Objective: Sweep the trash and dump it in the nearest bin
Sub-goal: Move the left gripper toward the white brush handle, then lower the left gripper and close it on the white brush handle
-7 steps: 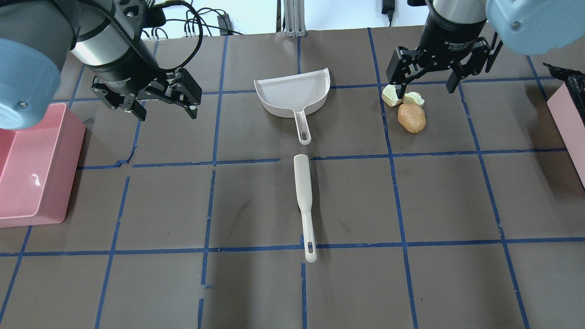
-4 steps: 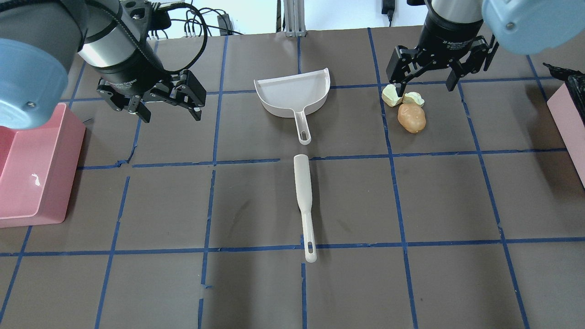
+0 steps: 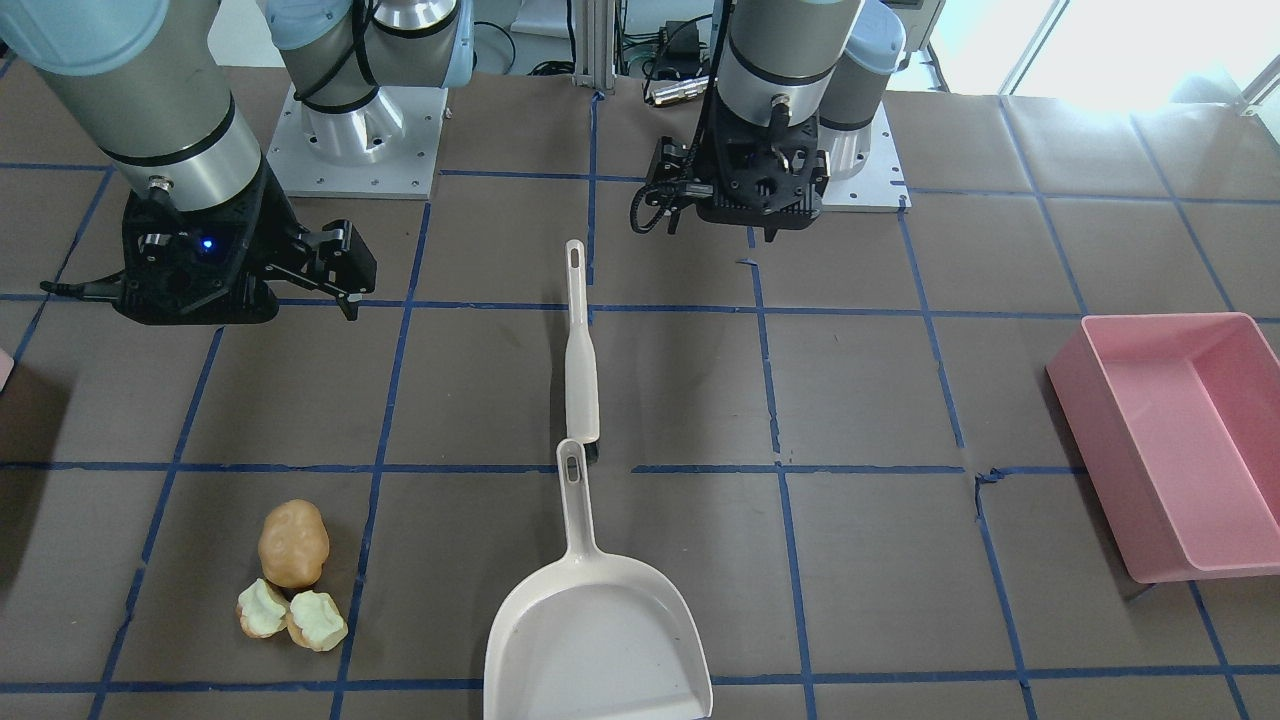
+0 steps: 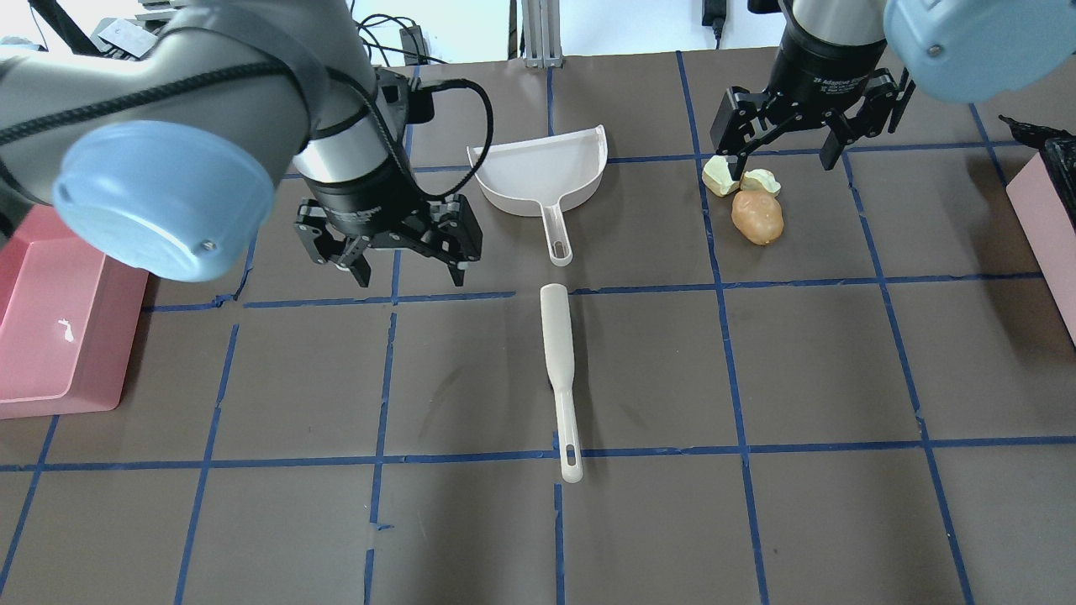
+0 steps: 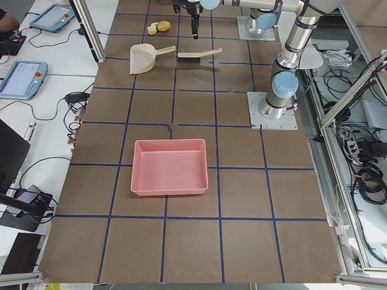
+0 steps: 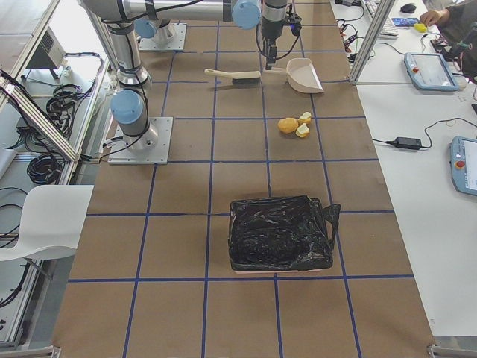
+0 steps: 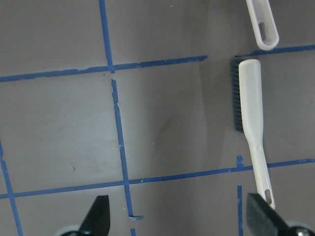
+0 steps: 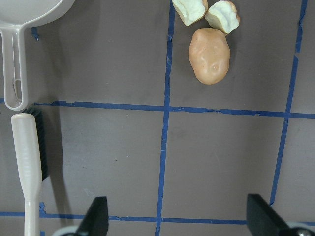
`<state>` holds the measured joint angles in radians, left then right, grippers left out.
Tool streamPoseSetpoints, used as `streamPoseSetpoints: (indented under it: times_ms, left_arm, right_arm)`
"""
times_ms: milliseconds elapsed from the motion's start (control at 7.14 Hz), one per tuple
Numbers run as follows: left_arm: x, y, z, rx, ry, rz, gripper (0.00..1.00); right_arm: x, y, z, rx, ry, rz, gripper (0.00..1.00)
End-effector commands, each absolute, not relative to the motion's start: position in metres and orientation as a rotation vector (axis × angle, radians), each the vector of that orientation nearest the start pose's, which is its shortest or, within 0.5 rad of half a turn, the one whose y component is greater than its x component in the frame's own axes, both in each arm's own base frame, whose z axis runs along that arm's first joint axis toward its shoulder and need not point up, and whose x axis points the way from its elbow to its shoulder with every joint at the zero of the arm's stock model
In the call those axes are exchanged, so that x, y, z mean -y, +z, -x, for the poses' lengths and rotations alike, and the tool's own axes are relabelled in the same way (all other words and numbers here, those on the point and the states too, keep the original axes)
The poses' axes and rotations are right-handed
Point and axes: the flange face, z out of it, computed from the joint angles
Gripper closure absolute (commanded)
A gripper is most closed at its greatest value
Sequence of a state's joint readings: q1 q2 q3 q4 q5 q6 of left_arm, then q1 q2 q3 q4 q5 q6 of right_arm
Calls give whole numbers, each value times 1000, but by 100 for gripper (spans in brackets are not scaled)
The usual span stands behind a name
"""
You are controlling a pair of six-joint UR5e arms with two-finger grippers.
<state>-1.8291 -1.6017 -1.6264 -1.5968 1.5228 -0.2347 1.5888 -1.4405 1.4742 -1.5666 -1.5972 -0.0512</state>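
Tub (image 4: 50,328) sat at the left edge. Left hand (image 4: 410,277) hung wide open and empty, just left of the dustpan (image 4: 538,172) handle. Brush (image 4: 559,361) lay mid-surface. Toward the far edge, right side: potato (image 4: 757,217) touching two cores (image 4: 717,176). Right hand (image 4: 783,161) hung wide open and empty, near them. Bin (image 4: 1051,227) stood at the right edge.

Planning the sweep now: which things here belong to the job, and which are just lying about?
For the job: potato, apple core, second apple core, brush, dustpan, bag-lined bin on the right.
Lying about: pink tub, white chair, tablet.
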Motion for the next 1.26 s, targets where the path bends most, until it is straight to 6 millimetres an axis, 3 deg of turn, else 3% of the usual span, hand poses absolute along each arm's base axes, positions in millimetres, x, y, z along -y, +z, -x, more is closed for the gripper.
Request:
streamPoseSetpoints:
  times_ms: [0, 420, 701, 1121]
  left_arm:
    - [404, 397, 312, -3123, 221, 134, 1]
    - [365, 306, 357, -3091, 289, -49, 1]
    - [362, 254, 388, -3106, 240, -132, 1]
    - [349, 230, 399, -3079, 272, -204, 7]
  right_arm:
    - [542, 466, -140, -3164, 47, 103, 0]
    - [540, 467, -142, -3166, 52, 112, 0]
    - [540, 475, -144, -3153, 22, 128, 0]
    - [541, 466, -141, -3169, 57, 120, 0]
